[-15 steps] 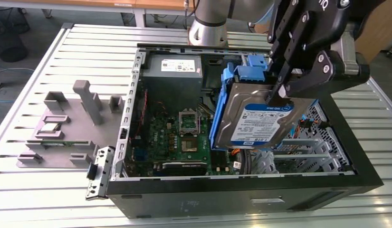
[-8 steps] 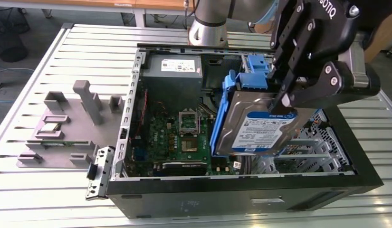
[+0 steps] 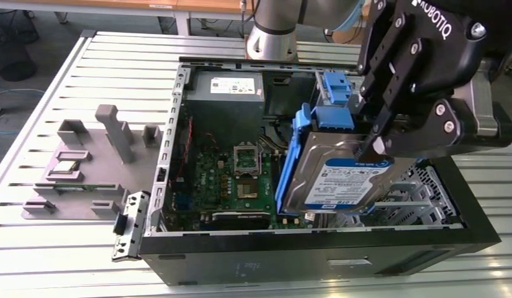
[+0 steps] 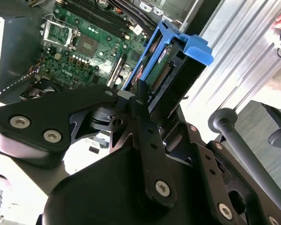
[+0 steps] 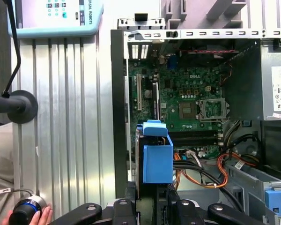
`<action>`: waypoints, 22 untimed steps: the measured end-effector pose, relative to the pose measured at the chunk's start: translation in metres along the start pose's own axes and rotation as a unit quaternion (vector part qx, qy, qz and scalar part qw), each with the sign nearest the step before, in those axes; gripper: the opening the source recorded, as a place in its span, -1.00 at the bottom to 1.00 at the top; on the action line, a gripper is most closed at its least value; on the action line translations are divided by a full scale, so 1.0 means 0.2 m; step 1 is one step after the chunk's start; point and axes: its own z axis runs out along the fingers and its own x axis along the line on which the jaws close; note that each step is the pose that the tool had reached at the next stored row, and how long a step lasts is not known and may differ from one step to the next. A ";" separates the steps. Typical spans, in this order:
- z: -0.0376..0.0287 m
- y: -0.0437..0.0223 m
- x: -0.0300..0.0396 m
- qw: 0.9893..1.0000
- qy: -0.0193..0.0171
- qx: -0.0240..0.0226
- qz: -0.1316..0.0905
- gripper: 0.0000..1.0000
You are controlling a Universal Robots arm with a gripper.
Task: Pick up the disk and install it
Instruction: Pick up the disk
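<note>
— One disk (image 3: 334,180), and the gripper (image 3: 373,144) pinches it. In the exterior view it hangs tilted on edge above the case (image 3: 322,254), over the cage (image 3: 421,186) end.
— Secure?
— I'd judge so. In the second wrist view the fingers (image 4: 143,112) press against the disk (image 4: 165,75), and its blue carrier sticks out over the case's board (image 4: 84,47).
— And the first wrist view?
— The disk (image 5: 158,157) shows end-on above the case, with orange cables (image 5: 201,176) inside the case just beside its line.
— So how to do it well?
— I'd level the disk to the cage's rails, keep it clear of those cables, and lower slowly so the carrier's tabs don't snag the case wall.
</note>
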 end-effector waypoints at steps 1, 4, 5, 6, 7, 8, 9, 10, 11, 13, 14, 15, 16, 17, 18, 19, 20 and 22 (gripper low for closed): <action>0.000 0.000 0.008 1.000 0.000 0.000 0.000 -0.30; -0.001 -0.002 0.032 1.000 0.000 0.000 0.000 -0.30; -0.001 -0.002 0.040 1.000 0.000 0.000 0.000 -0.30; -0.002 -0.003 0.048 1.000 0.000 0.000 0.000 -0.30; -0.002 -0.003 0.056 1.000 0.000 0.000 0.000 -0.30; -0.002 -0.003 0.064 1.000 0.000 0.000 0.000 -0.30; -0.002 -0.004 0.072 1.000 0.000 0.000 0.000 -0.30; -0.002 -0.004 0.080 1.000 0.000 0.000 0.000 -0.30; -0.002 -0.005 0.088 1.000 0.000 0.000 0.000 -0.30; -0.003 -0.005 0.104 1.000 0.000 0.000 0.000 -0.30; -0.003 -0.006 0.112 1.000 0.000 0.000 0.000 -0.30; -0.003 -0.006 0.120 1.000 0.000 0.000 0.000 -0.30; -0.004 -0.007 0.128 1.000 0.000 0.000 0.000 -0.30; -0.004 -0.007 0.136 1.000 0.000 0.000 0.000 -0.30; -0.004 -0.007 0.144 1.000 0.000 0.000 0.000 -0.30; -0.004 -0.008 0.152 1.000 0.000 0.000 0.000 -0.30; -0.004 -0.008 0.160 1.000 0.000 0.000 0.000 -0.30; -0.005 -0.009 0.176 1.000 0.000 0.000 0.000 -0.30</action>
